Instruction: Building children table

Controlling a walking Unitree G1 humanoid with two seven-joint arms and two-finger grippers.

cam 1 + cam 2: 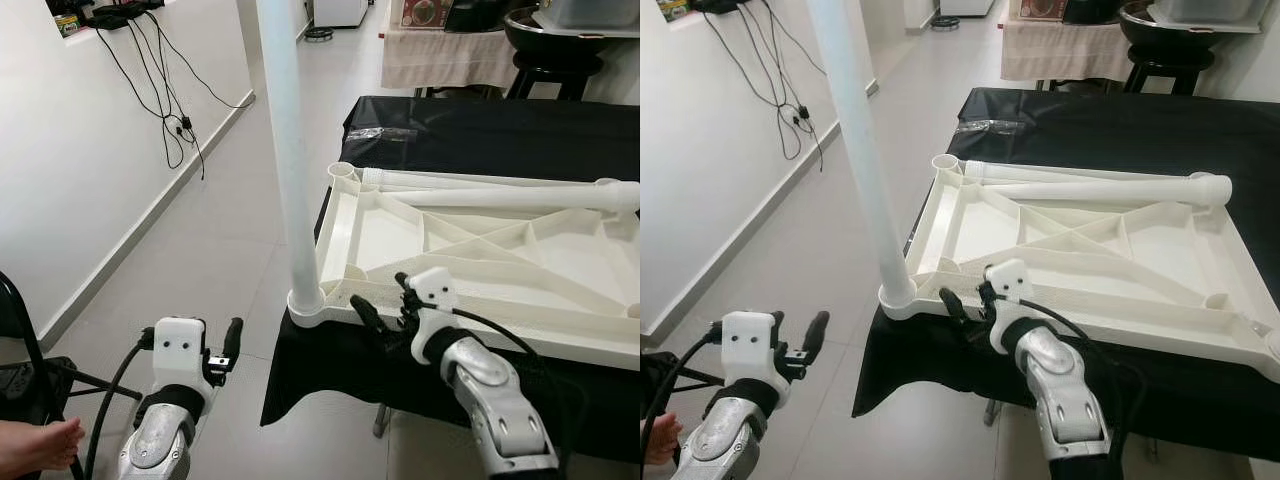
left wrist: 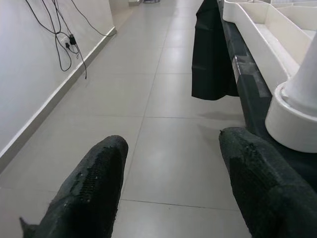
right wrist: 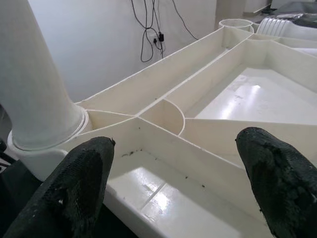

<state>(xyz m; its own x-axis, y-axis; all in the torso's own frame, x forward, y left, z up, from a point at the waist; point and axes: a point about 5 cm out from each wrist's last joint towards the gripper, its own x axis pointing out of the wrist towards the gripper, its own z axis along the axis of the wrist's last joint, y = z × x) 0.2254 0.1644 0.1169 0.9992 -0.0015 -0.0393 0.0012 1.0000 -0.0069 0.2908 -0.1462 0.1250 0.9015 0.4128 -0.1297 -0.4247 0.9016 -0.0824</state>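
The white plastic table top (image 1: 520,325) lies upside down on a table covered in black cloth (image 1: 480,130). One white leg (image 1: 285,150) stands upright in the socket at its near left corner. A second leg (image 1: 500,195) lies flat across the far side of the top. The far left corner socket (image 1: 343,172) is empty. My right gripper (image 1: 385,298) is open at the top's front rim, just right of the upright leg (image 3: 34,89), with nothing between its fingers. My left gripper (image 2: 171,188) is open, high over the floor, left of the table.
Grey floor tiles (image 1: 215,230) stretch along the white wall, where black cables (image 1: 165,90) hang. A person's foot (image 1: 35,445) and a black frame (image 1: 20,340) are at the bottom left. Another cloth-covered table (image 1: 440,55) and a black stool (image 1: 555,55) stand behind.
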